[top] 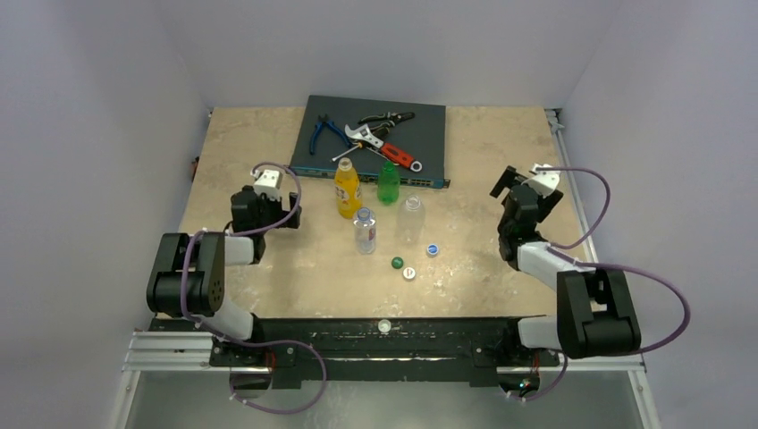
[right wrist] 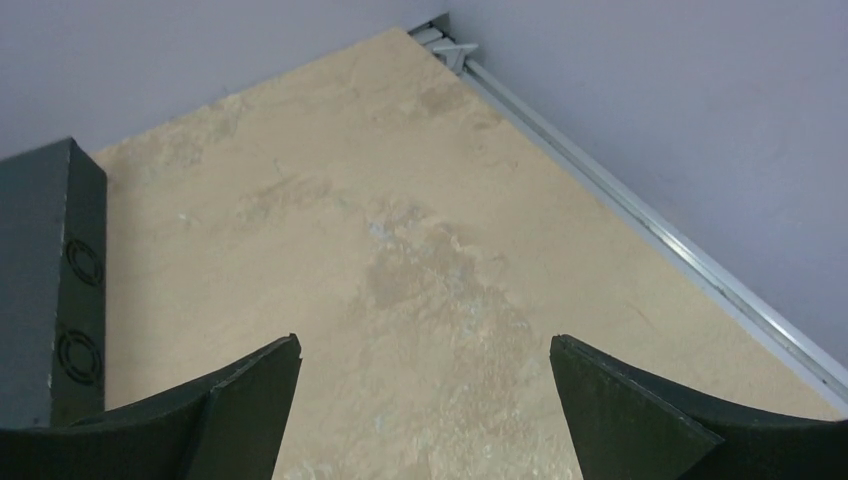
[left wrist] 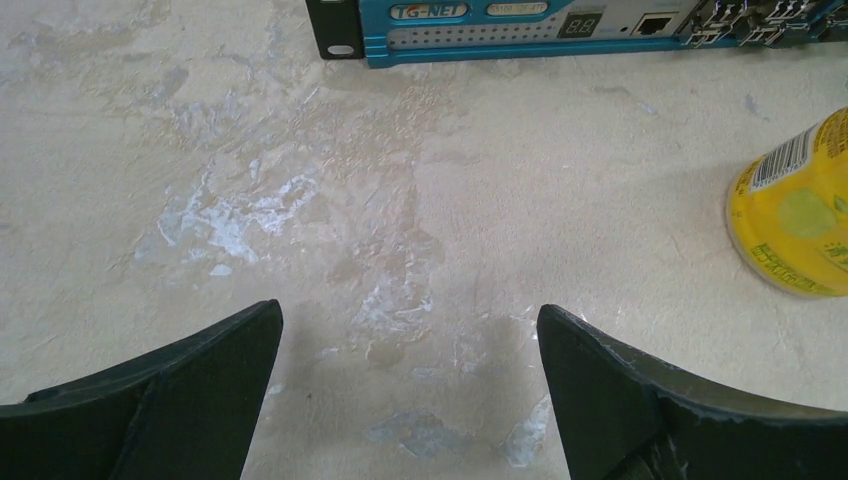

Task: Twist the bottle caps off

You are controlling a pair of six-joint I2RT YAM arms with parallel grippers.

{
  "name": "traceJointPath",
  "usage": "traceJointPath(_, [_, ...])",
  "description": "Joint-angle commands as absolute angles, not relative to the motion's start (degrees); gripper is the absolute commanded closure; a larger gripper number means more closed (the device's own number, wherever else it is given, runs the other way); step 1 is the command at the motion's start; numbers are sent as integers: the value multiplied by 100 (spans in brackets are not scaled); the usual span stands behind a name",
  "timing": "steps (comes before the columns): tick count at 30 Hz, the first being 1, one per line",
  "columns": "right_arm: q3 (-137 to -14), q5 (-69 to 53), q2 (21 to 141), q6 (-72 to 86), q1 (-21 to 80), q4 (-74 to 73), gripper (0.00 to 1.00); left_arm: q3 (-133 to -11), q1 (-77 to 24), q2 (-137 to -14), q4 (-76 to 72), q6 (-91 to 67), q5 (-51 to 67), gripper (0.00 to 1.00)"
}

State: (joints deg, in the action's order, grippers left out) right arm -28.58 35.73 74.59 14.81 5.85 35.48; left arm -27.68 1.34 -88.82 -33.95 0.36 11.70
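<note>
- We judge the task at or near its end. Both hands are well apart from the bottles; the left hand [left wrist: 410, 320] is spread wide over bare counter [top: 268, 268] and holds nothing; the right hand [right wrist: 425, 345] is just as wide and empty, pointed toward the far right of the counter.
- The four bottles stand upright in a cluster mid-counter, just in front of the switch [top: 429, 134]: the yellow bottle [top: 348, 189], green bottle [top: 388, 183], labelled bottle [top: 365, 231] and big clear bottle [top: 410, 220].
- Three caps lie loose on the counter just in front of them: the blue cap [top: 433, 249], green cap [top: 397, 263] and white cap [top: 409, 273]; a second white cap [top: 384, 326] seems to sit on the black rail [top: 447, 332] at the near edge, apart from the rest.
- With four caps off, we reckon nothing is left to unscrew; should one neck carry a cap after all, the next move calls for one hand to steady that bottle low down while the other closes on the cap from above and turns.
- Hard to make out: the bottle tops are too small from above; the yellow bottle's pale top may be bare neck or cap, and we cannot tell which; the left wrist view shows only its lower part at the right edge; the right wrist view shows no bottle or cap, only counter and the switch's side.
</note>
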Motion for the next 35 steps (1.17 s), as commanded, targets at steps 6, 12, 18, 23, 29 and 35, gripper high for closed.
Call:
traceJointPath(6, [-2065, 3055, 8104, 1060, 579, 6152, 1, -1923, 237, -9230, -6364, 85, 1203, 0])
traceJointPath(12, [-1496, 2204, 8463, 515, 591, 7364, 1, -1238, 218, -9496, -7806, 102, 1203, 0])
traceJointPath(18, [-1745, 1751, 8677, 410, 577, 7355, 1, -1483, 167, -9520, -7414, 56, 981, 0])
traceJointPath(23, [-1664, 1833, 8650, 341, 578, 7506, 1, -1462, 167, -9536, -7521, 45, 993, 0])
traceJointPath(29, [-1661, 1791, 8663, 343, 577, 7563, 1, -1486, 167, -9535, -7461, 57, 989, 0])
traceJointPath(35, [-1660, 1798, 8670, 343, 580, 7566, 1, -1503, 106, -9519, -7393, 98, 854, 0])
